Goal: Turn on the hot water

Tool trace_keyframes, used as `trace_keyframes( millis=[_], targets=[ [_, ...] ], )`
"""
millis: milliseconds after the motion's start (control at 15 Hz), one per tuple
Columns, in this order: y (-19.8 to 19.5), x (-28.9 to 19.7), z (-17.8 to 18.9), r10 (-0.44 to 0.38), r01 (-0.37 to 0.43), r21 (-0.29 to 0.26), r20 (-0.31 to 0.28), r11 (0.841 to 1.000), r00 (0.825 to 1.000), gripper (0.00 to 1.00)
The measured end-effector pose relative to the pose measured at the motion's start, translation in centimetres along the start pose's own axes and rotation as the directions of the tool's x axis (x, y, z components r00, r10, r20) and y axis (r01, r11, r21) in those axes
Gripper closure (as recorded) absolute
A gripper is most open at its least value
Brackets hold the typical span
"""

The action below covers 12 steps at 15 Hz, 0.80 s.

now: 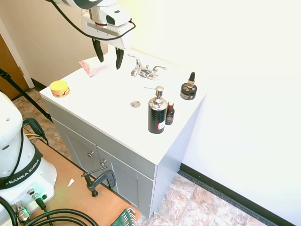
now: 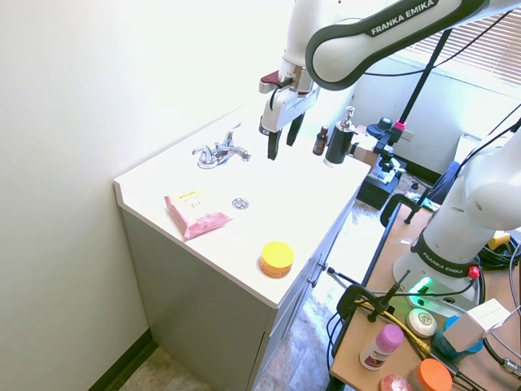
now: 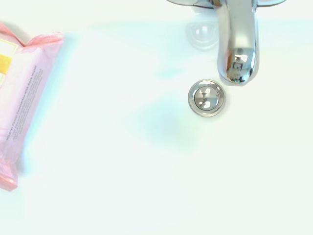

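Chrome two-lever faucet [image 1: 146, 70] hasn't been touched yet (no water seen running); the black-fingered gripper [image 1: 108, 57] is held above it, spread open, nothing gripped.

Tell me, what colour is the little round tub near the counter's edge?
Yellow-orange tub, clearest in the second exterior view.

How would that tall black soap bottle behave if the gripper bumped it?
The black soap bottle stands tall on a narrow base, so it would probably tip rather than slide. Its glossy side looks slippery. It would likely knock the small brown bottle right beside it.
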<state>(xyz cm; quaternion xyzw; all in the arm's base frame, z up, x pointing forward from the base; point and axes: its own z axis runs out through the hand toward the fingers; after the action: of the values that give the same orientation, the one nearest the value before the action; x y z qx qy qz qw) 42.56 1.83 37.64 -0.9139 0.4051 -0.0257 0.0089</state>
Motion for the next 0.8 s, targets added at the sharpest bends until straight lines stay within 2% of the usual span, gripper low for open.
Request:
trace_keyframes(
  millis=[200,400,600,800],
  targets=[
    [-0.3,0.2,-0.2,0.012,-0.012,0.002,-0.016,1.000,1.000,0.00],
    [-3.2,0.3,-1.0,0.079,-0.078,0.022,-0.060,0.997,0.995,0.00],
    [-7.0,1.3,-0.8,0.160,-0.155,0.049,-0.125,0.987,0.979,0.00],
    [-9.9,3.1,1.0,0.192,-0.182,0.071,-0.187,0.981,0.963,0.00]
  ],
)
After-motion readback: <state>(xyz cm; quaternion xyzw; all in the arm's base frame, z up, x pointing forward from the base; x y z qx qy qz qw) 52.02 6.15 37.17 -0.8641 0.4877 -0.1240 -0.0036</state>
